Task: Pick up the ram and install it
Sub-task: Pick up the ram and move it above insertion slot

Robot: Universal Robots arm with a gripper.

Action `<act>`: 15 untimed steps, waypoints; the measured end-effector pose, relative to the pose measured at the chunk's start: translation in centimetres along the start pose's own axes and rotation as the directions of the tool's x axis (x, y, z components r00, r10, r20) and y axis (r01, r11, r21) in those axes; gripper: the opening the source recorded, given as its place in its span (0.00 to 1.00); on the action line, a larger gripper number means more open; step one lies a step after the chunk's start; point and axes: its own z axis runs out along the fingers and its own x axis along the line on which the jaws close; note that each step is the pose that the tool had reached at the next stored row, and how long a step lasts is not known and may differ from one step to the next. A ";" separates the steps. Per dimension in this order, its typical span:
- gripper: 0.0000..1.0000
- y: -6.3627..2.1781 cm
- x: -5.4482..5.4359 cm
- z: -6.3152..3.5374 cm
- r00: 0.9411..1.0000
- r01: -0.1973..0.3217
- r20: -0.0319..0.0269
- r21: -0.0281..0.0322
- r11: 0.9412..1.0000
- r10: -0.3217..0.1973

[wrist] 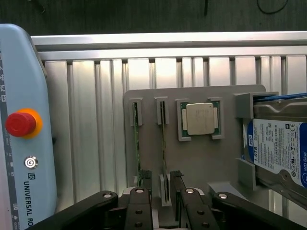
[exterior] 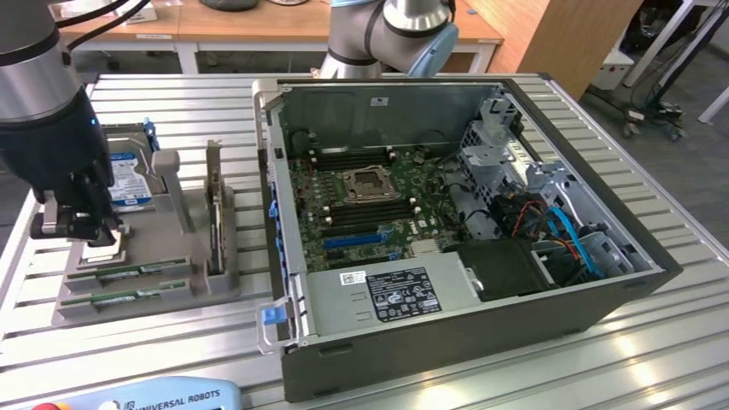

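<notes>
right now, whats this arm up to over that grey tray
The robot arm's gripper is low over the grey holder tray. Its fingers are open on either side of one ram stick, which sits in its slot beside the processor chip. A second ram stick lies in the next slot. Nothing is lifted yet. The open computer case sits to the exterior view's right of the tray.

Light: bright, even, from overhead.
Glare: white patches on the ribbed worktop; its slats wash pale in the wrist view.
Shadow: soft; computer case dim along its inner walls; claw almost black.
</notes>
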 end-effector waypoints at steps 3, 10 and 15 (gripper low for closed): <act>0.30 -0.01 0.0 0.35 1.000 0.000 0.000 0.000 1.000 0.000; 0.30 -0.04 0.0 1.20 1.000 0.000 0.000 0.000 1.000 0.000; 0.30 -0.06 0.0 1.80 1.000 0.000 0.000 0.000 1.000 0.000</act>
